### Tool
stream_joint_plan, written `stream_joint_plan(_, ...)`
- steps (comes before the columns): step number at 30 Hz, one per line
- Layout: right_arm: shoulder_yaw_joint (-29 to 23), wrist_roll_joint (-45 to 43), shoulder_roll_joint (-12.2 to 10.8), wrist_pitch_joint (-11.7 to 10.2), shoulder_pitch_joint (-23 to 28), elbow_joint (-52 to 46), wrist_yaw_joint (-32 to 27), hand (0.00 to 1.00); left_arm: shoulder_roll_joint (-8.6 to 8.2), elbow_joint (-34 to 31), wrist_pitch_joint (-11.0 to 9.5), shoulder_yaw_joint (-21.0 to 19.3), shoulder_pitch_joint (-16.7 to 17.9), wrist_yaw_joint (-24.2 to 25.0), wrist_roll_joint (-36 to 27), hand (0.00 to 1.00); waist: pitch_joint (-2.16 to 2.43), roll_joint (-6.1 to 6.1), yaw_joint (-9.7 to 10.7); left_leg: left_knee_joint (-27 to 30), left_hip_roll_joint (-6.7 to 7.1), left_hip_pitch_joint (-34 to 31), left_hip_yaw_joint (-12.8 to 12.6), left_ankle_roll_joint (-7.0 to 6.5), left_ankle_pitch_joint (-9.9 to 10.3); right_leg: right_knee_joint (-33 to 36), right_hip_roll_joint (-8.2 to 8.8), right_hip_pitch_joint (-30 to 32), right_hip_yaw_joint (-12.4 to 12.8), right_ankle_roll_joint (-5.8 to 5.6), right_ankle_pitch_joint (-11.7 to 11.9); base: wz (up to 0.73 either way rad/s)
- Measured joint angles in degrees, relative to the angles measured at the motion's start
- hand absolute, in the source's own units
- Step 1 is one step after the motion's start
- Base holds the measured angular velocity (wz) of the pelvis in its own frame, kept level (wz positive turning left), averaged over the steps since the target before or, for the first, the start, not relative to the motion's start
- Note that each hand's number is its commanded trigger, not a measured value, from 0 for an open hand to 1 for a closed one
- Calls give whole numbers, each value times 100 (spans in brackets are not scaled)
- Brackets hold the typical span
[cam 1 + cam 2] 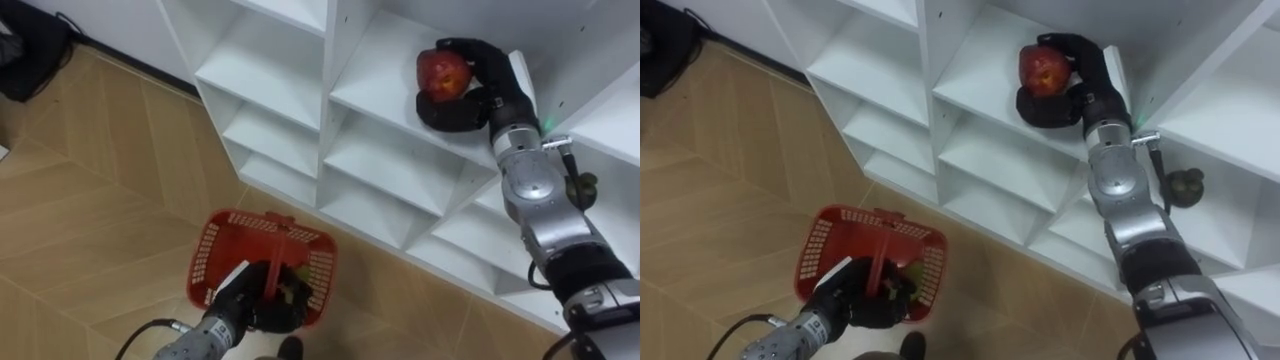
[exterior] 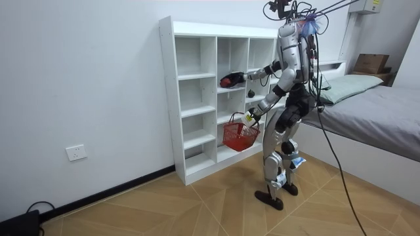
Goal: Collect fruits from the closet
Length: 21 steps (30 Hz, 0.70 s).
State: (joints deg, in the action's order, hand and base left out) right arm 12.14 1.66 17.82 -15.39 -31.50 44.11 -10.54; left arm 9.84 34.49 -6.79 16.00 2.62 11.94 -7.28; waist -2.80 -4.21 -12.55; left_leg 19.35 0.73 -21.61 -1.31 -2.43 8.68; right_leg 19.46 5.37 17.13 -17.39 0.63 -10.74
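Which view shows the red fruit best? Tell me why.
The left eye view: the red fruit shows close and clear, right hand curled round it. The right eye view nearly matches; the room view gives a distant red speck.

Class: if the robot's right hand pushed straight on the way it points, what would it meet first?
The right hand grips the red apple; beyond that, probably a white closet panel, though depth is unclear.

Tall white shelf unit (image 1: 275,60) of open box compartments, three columns wide, standing on a pale herringbone wood floor (image 1: 90,180), small round dark green fruit (image 1: 1185,183) lying on a board in a right-hand compartment.
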Motion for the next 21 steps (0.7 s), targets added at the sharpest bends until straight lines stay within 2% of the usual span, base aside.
stream_joint_plan(3, 24, 3, -41, -9, 166, -255, -17, 100, -14, 0, 0, 9, -8, -8, 0, 100, 18, 65, 3, -1, -9, 4, -25, 1, 1, -3, -7, 10, 2, 1, 1, -5)
stream_joint_plan(5, 51, -5, -89, -8, 216, -325, -34, 100, -10, 0, 0, 46, -7, -20, -2, 100, 62, 139, 39, -21, -9, 11, -35, 1, 1, -3, -5, 18, 9, 1, 1, 0)
stream_joint_plan(8, 139, -6, -109, -3, 478, -672, 0, 100, -7, 1, -12, 52, 25, -53, -6, 100, 104, 205, 104, -56, -9, 53, -50, 3, -2, -1, -3, -1, 36, 1, 1, 0)
stream_joint_plan(12, 286, -18, -240, -2, 666, -931, 142, 100, -20, 50, -23, 66, 41, -164, -7, 100, 106, 208, 173, -127, -26, 157, -162, 9, -8, -1, -20, -23, 155, 1, 1, -14)
stream_joint_plan(14, 454, -76, -251, 10, 950, -1310, 179, 100, -28, 125, -83, 75, 12, -234, 6, 100, 108, 205, 279, -137, -33, 174, -159, 11, -8, 3, -26, -35, 163, 2, 1, 0)
stream_joint_plan(18, 465, -120, -351, 21, 1323, -1743, 327, 100, -31, 207, -84, 87, -4, -272, 5, 100, 119, 222, 419, -130, -34, 155, -160, 14, -9, 9, -30, -12, 181, 4, 3, 0)
stream_joint_plan(21, 468, -138, -383, 47, 1519, -2022, 507, 100, -30, 209, -84, 106, -8, -263, 4, 100, 128, 233, 456, -123, -40, 124, -228, 12, -10, 37, -43, 64, 290, 6, 8, -14)
